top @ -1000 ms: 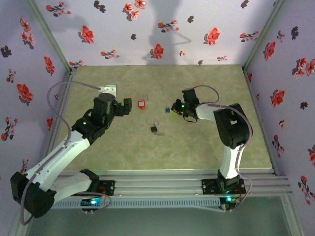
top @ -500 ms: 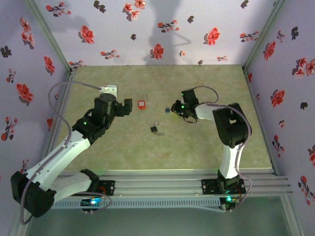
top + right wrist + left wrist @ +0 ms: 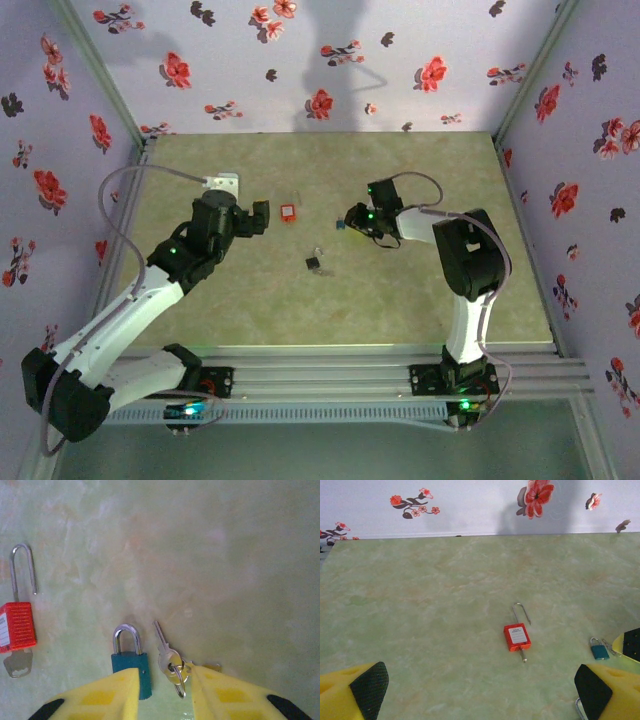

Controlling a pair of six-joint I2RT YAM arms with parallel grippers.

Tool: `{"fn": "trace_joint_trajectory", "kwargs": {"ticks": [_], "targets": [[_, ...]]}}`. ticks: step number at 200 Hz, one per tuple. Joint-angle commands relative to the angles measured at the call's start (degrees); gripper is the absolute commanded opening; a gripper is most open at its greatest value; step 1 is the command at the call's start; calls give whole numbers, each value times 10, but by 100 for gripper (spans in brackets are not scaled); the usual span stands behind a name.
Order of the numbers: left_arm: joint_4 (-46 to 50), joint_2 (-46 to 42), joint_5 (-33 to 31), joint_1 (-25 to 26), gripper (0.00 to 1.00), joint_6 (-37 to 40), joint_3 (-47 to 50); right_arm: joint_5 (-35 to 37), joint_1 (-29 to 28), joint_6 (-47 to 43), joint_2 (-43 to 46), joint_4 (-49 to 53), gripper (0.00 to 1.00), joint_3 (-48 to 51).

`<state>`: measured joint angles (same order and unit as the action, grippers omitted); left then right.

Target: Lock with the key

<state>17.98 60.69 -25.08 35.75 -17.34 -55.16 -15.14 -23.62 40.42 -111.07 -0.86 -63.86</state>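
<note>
The keys (image 3: 313,263), tiny and silver-headed, lie together; left pincer (image 3: 480,687), right pincer (image 3: 164,677) both released.

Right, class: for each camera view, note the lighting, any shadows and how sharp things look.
Top external view: dim, bluish cast, dark shadows on the back wall, the red padlock too small for detail. Left wrist view: bright, even light, that padlock sharp. Right wrist view: the teal padlock and keys fairly crisp, a highlight on its shackle.
</note>
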Motion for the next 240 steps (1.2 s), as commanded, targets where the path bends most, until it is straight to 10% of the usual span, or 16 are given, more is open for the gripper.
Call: {"fn": "trace_joint_trajectory", "kwargs": {"ticks": [1,129,240], "targets": [[-15,1,-10,5,100,14,6,23,-16,-37,44,56,36,-31],[-32,-9,-28,6,100,4,17,164,-107,-75,179,156,97,-18],[-57,-29,-45,6,100,-6,36,293,-238,-21,212,234,99,12]]}}
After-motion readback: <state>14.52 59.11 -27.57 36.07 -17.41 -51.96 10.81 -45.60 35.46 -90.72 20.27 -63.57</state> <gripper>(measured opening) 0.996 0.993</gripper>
